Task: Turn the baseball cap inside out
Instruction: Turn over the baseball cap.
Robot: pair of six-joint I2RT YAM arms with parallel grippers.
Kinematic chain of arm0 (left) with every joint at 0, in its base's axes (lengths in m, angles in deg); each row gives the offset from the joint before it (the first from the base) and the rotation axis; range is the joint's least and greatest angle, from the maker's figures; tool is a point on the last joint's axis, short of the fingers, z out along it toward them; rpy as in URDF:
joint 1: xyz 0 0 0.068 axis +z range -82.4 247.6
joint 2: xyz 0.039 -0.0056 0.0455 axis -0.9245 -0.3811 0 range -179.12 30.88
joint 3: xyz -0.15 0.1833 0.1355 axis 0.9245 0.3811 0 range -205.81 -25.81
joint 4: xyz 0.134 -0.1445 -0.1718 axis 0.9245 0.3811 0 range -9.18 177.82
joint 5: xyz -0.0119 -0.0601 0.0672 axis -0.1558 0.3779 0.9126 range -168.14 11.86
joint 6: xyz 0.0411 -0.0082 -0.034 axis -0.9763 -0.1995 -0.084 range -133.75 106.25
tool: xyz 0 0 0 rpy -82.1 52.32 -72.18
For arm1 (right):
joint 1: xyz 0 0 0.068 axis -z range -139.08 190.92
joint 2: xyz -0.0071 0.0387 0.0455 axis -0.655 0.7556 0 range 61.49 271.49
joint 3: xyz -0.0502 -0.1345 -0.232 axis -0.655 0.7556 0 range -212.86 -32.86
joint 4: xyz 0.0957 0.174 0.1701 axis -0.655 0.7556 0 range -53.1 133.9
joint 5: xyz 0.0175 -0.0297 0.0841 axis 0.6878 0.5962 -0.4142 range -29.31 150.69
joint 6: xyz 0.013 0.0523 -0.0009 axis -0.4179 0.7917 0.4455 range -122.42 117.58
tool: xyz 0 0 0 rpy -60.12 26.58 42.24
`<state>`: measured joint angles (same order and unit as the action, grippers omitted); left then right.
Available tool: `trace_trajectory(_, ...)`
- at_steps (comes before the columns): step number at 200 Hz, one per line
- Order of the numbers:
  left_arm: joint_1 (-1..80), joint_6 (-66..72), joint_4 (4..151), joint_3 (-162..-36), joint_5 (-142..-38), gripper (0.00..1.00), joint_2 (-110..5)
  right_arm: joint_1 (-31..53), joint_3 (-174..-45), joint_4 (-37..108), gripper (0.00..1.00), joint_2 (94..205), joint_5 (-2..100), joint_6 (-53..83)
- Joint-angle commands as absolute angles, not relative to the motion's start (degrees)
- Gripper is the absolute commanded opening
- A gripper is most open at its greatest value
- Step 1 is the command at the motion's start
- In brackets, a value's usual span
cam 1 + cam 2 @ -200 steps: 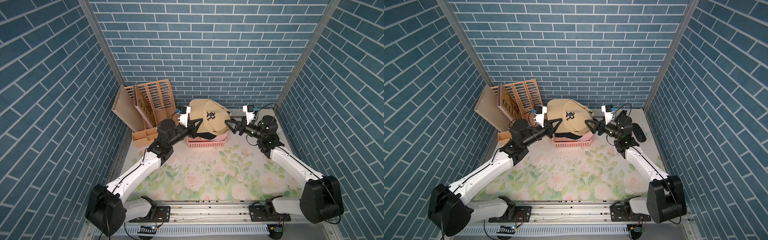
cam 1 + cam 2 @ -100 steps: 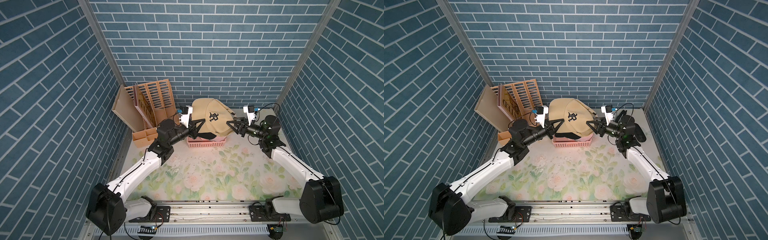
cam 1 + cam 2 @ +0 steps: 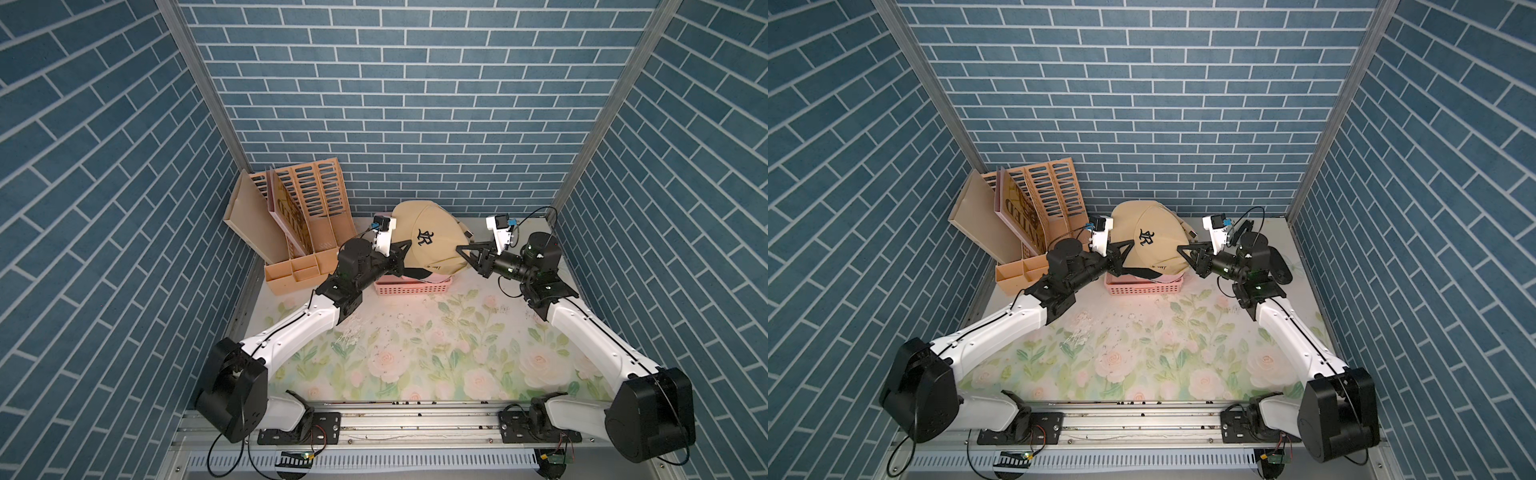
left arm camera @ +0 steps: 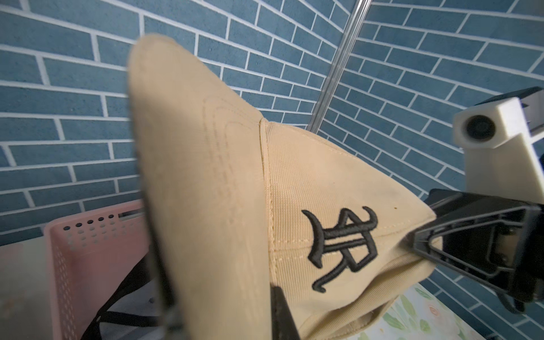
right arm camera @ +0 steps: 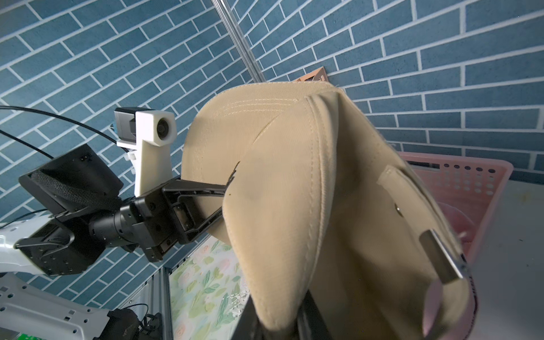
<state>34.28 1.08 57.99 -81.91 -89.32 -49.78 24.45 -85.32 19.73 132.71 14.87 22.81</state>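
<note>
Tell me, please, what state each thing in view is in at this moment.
baseball cap, held up over the basket, right side out, logo showing, not yet turned.
left gripper, shut on the cap at its brim side.
right gripper, shut on the crown's edge, opposite side.
pink basket, upright on the table beneath the cap.
file organizer, standing by the back wall.
book, leaning inside the organizer.

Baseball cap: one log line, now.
baseball cap: above pink basket, not inverted | left gripper: gripping cap | right gripper: gripping cap
</note>
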Motion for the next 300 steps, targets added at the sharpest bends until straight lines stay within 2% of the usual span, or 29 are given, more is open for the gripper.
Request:
trace_trajectory(1, 35.83, -2.06, 61.76, -82.07, -77.13, 0.00, -52.33, 24.92, -84.55, 13.34, 0.19, 128.82, 15.88, 25.18)
trace_trajectory(15, 34.40, -1.18, 62.46, -82.04, -77.66, 0.00, -51.85, 24.34, -84.63, 14.87, 0.35, 129.76, 19.11, 23.31)
trace_trajectory(39, 34.20, 8.46, 59.18, -80.35, -83.00, 0.00, -48.05, 23.46, -86.49, 21.37, 0.53, 132.87, 26.01, 18.37)
trace_trajectory(62, 34.40, 14.67, 55.30, -78.87, -83.22, 0.00, -43.46, 23.90, -85.44, 23.80, 0.64, 132.10, 30.41, 16.48)
trace_trajectory(97, 35.11, 14.78, 57.64, -80.22, -80.41, 0.00, -40.47, 24.73, -79.74, 22.67, 0.75, 125.63, 33.60, 17.67)
trace_trajectory(120, 35.25, 15.34, 56.98, -79.89, -81.33, 0.00, -39.97, 24.82, -77.16, 19.65, 0.76, 126.96, 32.17, 20.70)
trace_trajectory(161, 35.05, 16.75, 54.13, -79.49, -83.73, 0.00, -39.67, 23.62, -73.60, 3.09, 0.77, 130.91, 28.26, 29.92)
trace_trajectory(248, 34.87, 16.63, 53.29, -79.51, -84.76, 0.00, -38.52, 19.30, -79.36, -6.57, 0.74, 143.74, 28.75, 37.21)
trace_trajectory(269, 34.83, 16.64, 52.89, -79.51, -85.51, 0.00, -37.78, 19.27, -80.00, -8.35, 0.68, 146.12, 28.06, 38.84)
trace_trajectory(300, 34.87, 16.43, 51.99, -78.93, -85.55, 0.00, -36.19, 19.23, -81.05, -10.58, 0.52, 148.72, 26.92, 40.68)
